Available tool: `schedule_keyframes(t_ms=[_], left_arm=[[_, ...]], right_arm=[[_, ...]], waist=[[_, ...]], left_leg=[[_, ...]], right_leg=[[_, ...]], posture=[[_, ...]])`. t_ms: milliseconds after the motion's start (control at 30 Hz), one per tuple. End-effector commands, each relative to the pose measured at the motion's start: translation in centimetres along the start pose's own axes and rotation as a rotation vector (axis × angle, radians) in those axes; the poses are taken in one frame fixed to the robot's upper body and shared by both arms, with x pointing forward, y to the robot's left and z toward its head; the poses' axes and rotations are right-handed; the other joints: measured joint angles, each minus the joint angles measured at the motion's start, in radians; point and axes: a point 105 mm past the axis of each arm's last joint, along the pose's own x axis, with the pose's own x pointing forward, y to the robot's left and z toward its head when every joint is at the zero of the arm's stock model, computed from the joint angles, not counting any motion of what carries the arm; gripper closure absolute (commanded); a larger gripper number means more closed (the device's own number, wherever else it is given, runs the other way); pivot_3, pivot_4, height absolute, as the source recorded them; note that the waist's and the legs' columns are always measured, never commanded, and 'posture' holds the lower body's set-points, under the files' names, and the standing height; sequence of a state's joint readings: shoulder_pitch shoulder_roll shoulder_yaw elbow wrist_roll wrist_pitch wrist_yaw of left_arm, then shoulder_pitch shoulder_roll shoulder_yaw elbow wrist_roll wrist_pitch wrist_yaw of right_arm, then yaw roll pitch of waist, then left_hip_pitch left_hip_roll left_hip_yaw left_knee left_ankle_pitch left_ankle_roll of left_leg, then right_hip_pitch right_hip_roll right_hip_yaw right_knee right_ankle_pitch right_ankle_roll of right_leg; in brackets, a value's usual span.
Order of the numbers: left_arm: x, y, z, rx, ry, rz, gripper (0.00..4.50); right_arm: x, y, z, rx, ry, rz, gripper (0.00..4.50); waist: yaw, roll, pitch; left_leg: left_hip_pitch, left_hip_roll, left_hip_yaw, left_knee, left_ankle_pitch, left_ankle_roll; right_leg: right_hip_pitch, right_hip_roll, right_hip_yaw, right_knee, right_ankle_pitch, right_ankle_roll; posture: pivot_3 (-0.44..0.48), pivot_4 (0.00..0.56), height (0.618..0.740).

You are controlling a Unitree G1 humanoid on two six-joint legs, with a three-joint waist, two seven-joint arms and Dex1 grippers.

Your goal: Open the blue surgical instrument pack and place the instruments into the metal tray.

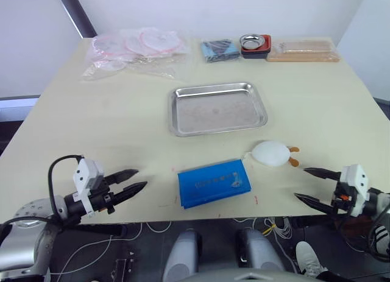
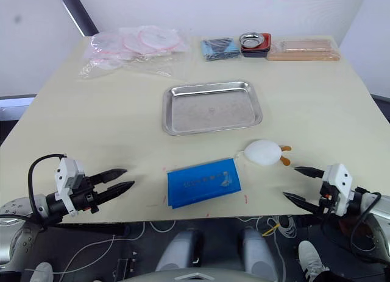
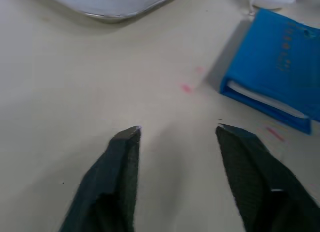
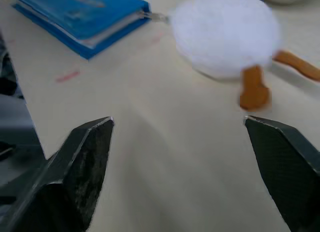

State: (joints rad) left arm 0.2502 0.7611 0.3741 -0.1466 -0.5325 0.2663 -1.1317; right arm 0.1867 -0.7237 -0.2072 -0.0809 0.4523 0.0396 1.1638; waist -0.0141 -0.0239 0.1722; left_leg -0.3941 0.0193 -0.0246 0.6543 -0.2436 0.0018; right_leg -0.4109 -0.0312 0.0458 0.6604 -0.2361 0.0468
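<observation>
The blue surgical instrument pack (image 1: 214,183) lies folded shut near the table's front edge, its white lining edge showing in the left wrist view (image 3: 272,74). No instruments are visible; they are hidden. The metal tray (image 1: 217,107) sits beyond the pack at mid-table with nothing in it. My left gripper (image 1: 135,179) is open, low over the table to the pack's left. On the pack's right, my right gripper (image 1: 306,184) is open wide and holds nothing. Both grippers are clear of the pack.
A white plush toy with orange feet (image 1: 272,153) lies just right of the pack. At the back are clear plastic bags (image 1: 135,50), a dark blue folded bundle (image 1: 220,50), a small metal bowl in a red dish (image 1: 255,44) and a wooden box (image 1: 303,50).
</observation>
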Motion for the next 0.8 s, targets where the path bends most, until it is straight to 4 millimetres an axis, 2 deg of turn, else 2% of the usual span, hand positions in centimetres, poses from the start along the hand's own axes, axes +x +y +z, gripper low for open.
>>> schedule_keyframes(t_ms=[33, 67, 100, 167, 200, 233, 267, 367, 533, 800], left_arm=[[0.7, -1.3, 0.5, 0.061, 0.010, -0.139, 2.97], [1.1, -1.5, 0.5, 0.055, 0.013, -0.160, 3.09], [1.5, -1.7, 0.6, 0.058, 0.014, -0.186, 3.57], [2.4, -2.4, 0.4, 0.067, 0.021, -0.235, 3.73], [2.6, -2.6, 0.3, 0.073, 0.026, -0.252, 3.91], [3.0, -3.0, 0.3, 0.068, 0.020, -0.274, 4.48], [3.4, -3.2, 0.3, 0.066, 0.014, -0.296, 4.50], [4.0, -3.8, 0.2, 0.060, 0.007, -0.343, 4.50], [4.3, -4.0, 0.2, 0.057, 0.009, -0.370, 4.50], [4.4, -3.4, -0.5, 0.055, 0.023, -0.359, 4.50]], right_arm=[[2.8, 1.5, 1.7, -0.001, -0.049, 0.069, 1.35], [3.4, 1.7, 1.8, -0.004, -0.053, 0.079, 1.56], [4.2, 1.7, 1.9, -0.007, -0.058, 0.080, 2.02], [5.7, 1.4, 2.2, -0.024, -0.078, 0.065, 2.18], [6.2, 1.3, 2.3, -0.029, -0.086, 0.058, 2.46], [6.9, 1.4, 2.4, -0.031, -0.089, 0.060, 2.96], [7.5, 1.5, 2.5, -0.034, -0.088, 0.066, 3.14], [8.7, 2.0, 2.5, -0.047, -0.077, 0.081, 4.34], [9.7, 2.4, 2.6, -0.052, -0.062, 0.092, 4.44], [11.1, 2.4, 3.2, -0.062, -0.069, 0.092, 4.44]], waist=[[0.000, 0.000, 0.000], [0.001, 0.000, 0.000], [0.001, 0.000, 0.000], [0.001, 0.000, 0.000], [0.002, 0.000, 0.000], [0.000, 0.000, 0.000], [0.000, 0.000, 0.000], [0.000, 0.000, 0.000], [0.000, 0.000, 0.000], [0.000, 0.000, 0.000]], left_leg=[[0.000, 0.000, 0.000, 0.000, 0.000, 0.000], [0.000, 0.000, 0.000, 0.000, 0.000, 0.000], [0.000, 0.000, 0.000, 0.000, 0.000, 0.000], [0.000, 0.000, 0.000, 0.000, 0.000, 0.000], [0.000, 0.000, 0.000, 0.000, 0.000, 0.000], [0.000, 0.000, 0.000, 0.000, 0.000, 0.000], [0.000, 0.000, 0.000, 0.000, 0.000, 0.000], [-0.001, 0.000, -0.001, 0.000, 0.000, 0.000], [-0.001, 0.000, -0.001, 0.000, 0.000, 0.000], [-0.001, 0.000, -0.001, 0.000, 0.000, 0.000]], right_leg=[[0.000, 0.000, 0.000, 0.000, 0.000, 0.000], [0.000, 0.000, 0.000, 0.000, 0.000, 0.000], [0.000, 0.000, 0.000, 0.000, 0.000, 0.000], [0.000, 0.000, 0.000, 0.000, 0.000, 0.000], [0.000, 0.000, 0.000, 0.000, 0.000, 0.000], [0.000, 0.000, 0.000, 0.000, 0.000, 0.000], [0.000, 0.000, 0.000, 0.000, 0.000, 0.000], [-0.001, 0.001, -0.001, 0.000, 0.000, -0.001], [0.000, 0.001, -0.001, 0.000, 0.000, -0.001], [-0.001, 0.001, -0.001, 0.000, 0.000, -0.001]], posture=[[0.000, 0.150, 0.740], [0.000, 0.150, 0.740], [0.000, 0.150, 0.740], [0.000, 0.150, 0.740], [0.000, 0.150, 0.740], [0.000, 0.150, 0.740], [0.000, 0.150, 0.740], [0.000, 0.150, 0.740], [0.000, 0.150, 0.740], [0.000, 0.150, 0.740]])
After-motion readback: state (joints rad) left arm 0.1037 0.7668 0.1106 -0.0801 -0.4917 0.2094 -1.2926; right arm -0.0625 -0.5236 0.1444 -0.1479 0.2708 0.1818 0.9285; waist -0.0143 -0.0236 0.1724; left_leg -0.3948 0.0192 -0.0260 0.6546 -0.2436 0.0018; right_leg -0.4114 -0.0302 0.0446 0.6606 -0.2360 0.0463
